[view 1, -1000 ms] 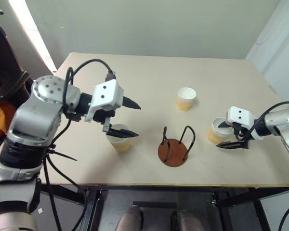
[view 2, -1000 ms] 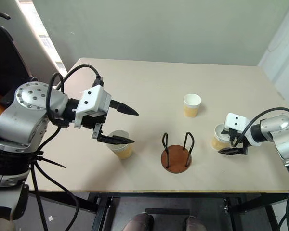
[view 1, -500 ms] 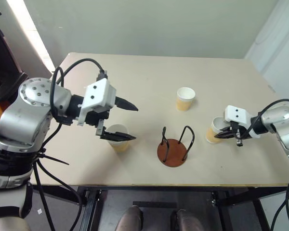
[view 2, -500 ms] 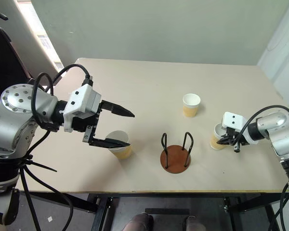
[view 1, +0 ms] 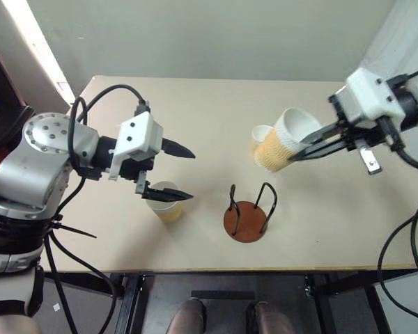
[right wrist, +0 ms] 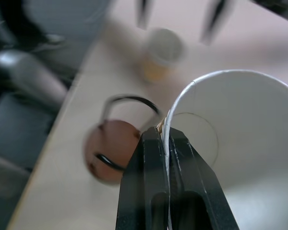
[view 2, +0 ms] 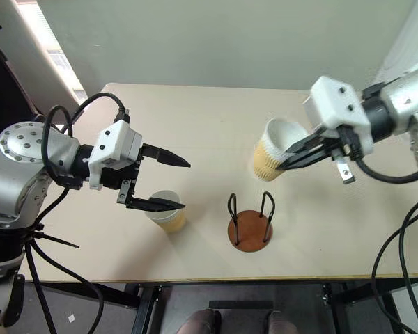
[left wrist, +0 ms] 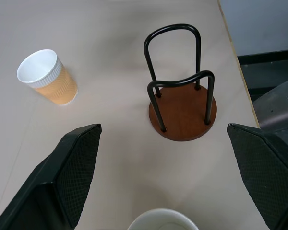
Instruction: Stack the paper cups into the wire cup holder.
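Observation:
My right gripper [view 1: 294, 156] is shut on the rim of a paper cup [view 1: 281, 147], pinching the wall between both fingers [right wrist: 153, 158]. That cup hangs tilted in the air, up and to the right of the wire cup holder [view 1: 247, 217], whose brown disc and two black loops stand empty near the table's front. A second paper cup [view 1: 259, 134] stands upright behind the held one, partly hidden by it. My left gripper [view 1: 192, 176] is open, hovering just over a third paper cup [view 1: 164, 207] left of the holder, its lower finger across the rim.
The beige table [view 1: 195, 104] runs wide behind the cups, with its front edge close in front of the holder. A pale wall stands beyond the far edge. Dark objects sit off the table's left side.
My right gripper shut on the rim of the cup at the table's right side, then lifted it up and leftward toward the holder. The left gripper stayed open over its cup.

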`<state>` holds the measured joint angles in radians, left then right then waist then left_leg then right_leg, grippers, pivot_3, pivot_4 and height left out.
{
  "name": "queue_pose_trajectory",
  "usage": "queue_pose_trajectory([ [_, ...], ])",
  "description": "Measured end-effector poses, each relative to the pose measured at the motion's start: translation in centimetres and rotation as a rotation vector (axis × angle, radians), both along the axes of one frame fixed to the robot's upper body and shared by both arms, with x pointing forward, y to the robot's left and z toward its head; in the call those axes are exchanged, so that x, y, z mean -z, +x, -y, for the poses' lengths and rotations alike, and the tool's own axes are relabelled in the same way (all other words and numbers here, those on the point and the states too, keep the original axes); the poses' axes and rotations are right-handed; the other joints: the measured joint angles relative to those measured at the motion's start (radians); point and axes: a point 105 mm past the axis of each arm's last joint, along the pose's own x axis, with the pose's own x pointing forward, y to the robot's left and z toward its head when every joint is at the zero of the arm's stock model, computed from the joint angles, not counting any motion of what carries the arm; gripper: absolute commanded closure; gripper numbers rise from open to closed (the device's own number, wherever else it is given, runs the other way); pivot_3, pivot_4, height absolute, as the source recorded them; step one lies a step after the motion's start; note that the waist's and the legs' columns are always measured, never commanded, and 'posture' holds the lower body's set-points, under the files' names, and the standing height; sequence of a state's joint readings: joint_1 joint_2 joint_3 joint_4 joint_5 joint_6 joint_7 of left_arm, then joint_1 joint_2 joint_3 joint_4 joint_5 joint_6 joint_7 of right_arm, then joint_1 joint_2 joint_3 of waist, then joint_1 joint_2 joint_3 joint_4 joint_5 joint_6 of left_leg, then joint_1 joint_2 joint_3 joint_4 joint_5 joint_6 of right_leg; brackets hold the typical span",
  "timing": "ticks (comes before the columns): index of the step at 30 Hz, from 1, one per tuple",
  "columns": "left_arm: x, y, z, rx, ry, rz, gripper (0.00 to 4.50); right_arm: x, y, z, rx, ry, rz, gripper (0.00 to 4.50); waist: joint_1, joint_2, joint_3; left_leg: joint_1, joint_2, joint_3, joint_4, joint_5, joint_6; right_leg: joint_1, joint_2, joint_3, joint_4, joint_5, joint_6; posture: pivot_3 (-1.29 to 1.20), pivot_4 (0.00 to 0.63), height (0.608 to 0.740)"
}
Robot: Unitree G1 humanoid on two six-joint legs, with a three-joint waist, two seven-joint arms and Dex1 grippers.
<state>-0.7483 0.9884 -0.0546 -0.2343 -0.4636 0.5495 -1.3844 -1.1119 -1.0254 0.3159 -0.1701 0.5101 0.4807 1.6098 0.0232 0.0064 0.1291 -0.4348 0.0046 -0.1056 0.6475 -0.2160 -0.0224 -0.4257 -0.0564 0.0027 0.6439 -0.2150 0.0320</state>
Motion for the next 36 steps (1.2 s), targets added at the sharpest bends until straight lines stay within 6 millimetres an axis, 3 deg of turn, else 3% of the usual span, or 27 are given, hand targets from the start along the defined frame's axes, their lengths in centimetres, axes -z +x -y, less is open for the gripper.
queue_pose_trajectory([
  [8, 0.3, 0.0, 0.0, -0.007, -0.008, -0.007, 0.0, 2.7, 0.3, -1.2, -0.079, -0.085, -0.022, 4.47, -0.002, 0.0, 0.0, 0.001, 0.001, 0.0, 0.0, -0.001, 0.001, -0.001, 0.0, 0.0, 0.002, 0.0, 0.0, 0.0, 0.15, 0.74],
  [14, 0.7, -0.3, 0.0, -0.017, 0.001, -0.015, 0.0, 3.5, 0.8, -1.4, -0.099, -0.119, 0.012, 4.47, -0.002, 0.0, 0.0, 0.001, 0.001, 0.0, 0.0, 0.0, 0.001, -0.001, 0.0, 0.0, 0.002, 0.0, 0.0, 0.0, 0.15, 0.74],
  [18, 0.8, -0.3, 0.0, -0.023, 0.003, -0.019, 0.0, 4.1, 1.0, -1.3, -0.105, -0.138, 0.013, 3.57, -0.002, 0.0, 0.0, 0.001, 0.001, 0.0, 0.0, 0.0, 0.001, -0.001, 0.0, -0.001, 0.003, 0.0, 0.0, 0.0, 0.15, 0.74],
  [28, 0.2, 1.0, -0.2, -0.09, -0.022, 0.035, 0.0, 4.2, 1.7, -1.0, -0.078, -0.149, 0.008, 0.05, -0.002, 0.0, 0.0, 0.001, 0.001, 0.0, 0.0, 0.0, 0.001, -0.001, 0.0, -0.001, 0.003, 0.0, -0.001, 0.0, 0.15, 0.74],
  [31, -0.8, 3.2, -0.3, -0.181, -0.054, 0.126, 0.0, 3.4, 4.1, -1.5, -0.007, -0.103, 0.057, 0.01, -0.005, 0.0, 0.0, 0.002, 0.002, 0.0, 0.0, 0.001, 0.001, -0.001, 0.0, -0.001, 0.003, 0.003, -0.005, 0.0, 0.15, 0.74],
  [36, -0.4, 7.2, -0.8, -0.365, -0.059, 0.215, 0.0, 2.2, 10.8, -2.0, 0.238, -0.01, 0.211, 0.01, -0.008, 0.0, 0.0, 0.005, 0.003, 0.0, 0.0, 0.003, 0.002, -0.001, 0.0, 0.0, 0.004, 0.006, -0.008, 0.0, 0.15, 0.74],
])
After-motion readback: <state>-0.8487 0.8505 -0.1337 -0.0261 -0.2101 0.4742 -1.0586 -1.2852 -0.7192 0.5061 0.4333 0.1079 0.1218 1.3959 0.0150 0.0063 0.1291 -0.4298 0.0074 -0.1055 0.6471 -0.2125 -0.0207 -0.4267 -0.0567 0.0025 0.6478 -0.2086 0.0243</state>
